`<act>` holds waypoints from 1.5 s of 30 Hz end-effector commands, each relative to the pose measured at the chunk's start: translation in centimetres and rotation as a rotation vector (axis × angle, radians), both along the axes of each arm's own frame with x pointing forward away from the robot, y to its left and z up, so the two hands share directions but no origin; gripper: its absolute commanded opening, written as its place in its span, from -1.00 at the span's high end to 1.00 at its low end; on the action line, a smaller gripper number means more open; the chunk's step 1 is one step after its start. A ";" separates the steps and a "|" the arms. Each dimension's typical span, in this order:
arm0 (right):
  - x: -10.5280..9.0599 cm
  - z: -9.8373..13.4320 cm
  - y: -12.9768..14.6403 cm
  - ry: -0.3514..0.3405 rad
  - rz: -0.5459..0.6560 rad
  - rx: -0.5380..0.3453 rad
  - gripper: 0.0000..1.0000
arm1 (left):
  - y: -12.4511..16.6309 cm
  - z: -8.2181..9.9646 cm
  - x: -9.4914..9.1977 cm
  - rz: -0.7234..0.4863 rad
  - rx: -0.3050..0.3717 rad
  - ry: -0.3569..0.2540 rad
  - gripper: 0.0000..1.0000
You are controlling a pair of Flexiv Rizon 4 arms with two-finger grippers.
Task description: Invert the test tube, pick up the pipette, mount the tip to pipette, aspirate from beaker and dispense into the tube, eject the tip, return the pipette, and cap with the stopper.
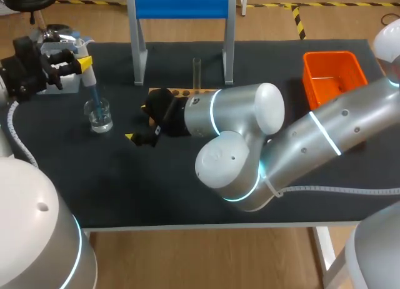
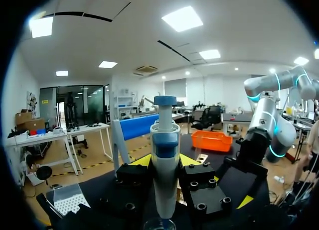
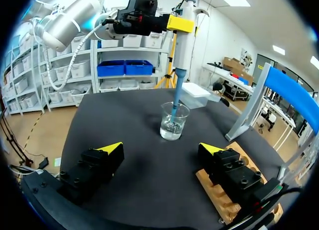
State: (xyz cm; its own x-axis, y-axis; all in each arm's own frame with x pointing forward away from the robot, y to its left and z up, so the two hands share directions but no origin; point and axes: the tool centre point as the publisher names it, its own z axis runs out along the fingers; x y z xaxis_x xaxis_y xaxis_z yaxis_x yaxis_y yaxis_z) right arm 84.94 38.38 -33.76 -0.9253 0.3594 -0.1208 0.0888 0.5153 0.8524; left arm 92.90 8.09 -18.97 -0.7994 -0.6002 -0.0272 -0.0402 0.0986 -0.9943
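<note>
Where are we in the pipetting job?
Done: the test tube stands upright in the wooden rack; the pipette is picked up, with its tip mounted. In hand: the left gripper, shut on the pipette, holds the tip in the beaker, apparently aspirating. The right gripper is open and empty. Left: dispense into the tube, eject the tip, return the pipette, cap it.

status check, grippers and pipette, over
Left gripper shut on pipette, tip in beaker. Right gripper open, empty, beside rack. Test tube upright in rack.
</note>
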 end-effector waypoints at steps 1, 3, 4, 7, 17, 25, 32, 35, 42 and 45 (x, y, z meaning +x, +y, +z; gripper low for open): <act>0.0 0.4 -0.6 -0.004 0.013 0.018 -1.00 | -0.1 0.0 -0.1 0.006 0.000 -0.002 1.00; 0.0 0.7 -0.8 -0.010 0.022 0.029 -1.00 | -0.1 0.0 -0.1 0.006 0.000 -0.002 1.00; 0.0 1.0 -0.9 -0.015 0.029 0.029 -1.00 | -0.1 0.0 -0.1 0.006 0.000 -0.002 1.00; 0.1 2.0 -1.4 -0.037 0.043 0.044 -1.00 | -0.1 0.0 -0.1 0.006 0.000 -0.002 1.00; 0.1 6.0 -2.9 -0.090 0.170 0.083 -1.00 | -0.1 0.0 -0.1 0.006 0.000 -0.002 1.00; 0.2 9.8 -4.1 -0.110 0.287 0.134 -1.00 | -0.1 0.0 -0.1 0.006 0.000 -0.002 1.00; 0.4 12.6 -5.0 -0.111 0.374 0.168 -1.00 | -0.1 0.0 -0.1 0.006 0.000 -0.002 1.00; 0.3 13.7 -5.1 -0.113 0.421 0.183 -1.00 | -0.1 0.0 -0.1 0.006 0.000 -0.002 1.00; 0.2 16.2 -5.2 -0.115 0.502 0.214 -1.00 | -0.1 0.0 -0.1 0.006 0.000 -0.002 1.00; 0.2 17.3 -5.2 -0.118 0.530 0.225 -1.00 | -0.1 0.0 -0.1 0.006 0.000 -0.002 1.00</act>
State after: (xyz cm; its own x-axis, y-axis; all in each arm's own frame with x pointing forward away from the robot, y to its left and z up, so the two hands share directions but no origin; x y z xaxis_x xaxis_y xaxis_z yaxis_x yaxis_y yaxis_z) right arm 85.15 34.42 -17.06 -0.9220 0.2393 -0.3042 -0.2330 0.2844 0.9300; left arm 92.87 8.08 -18.96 -0.7991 -0.6006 -0.0272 -0.0403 0.0986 -0.9943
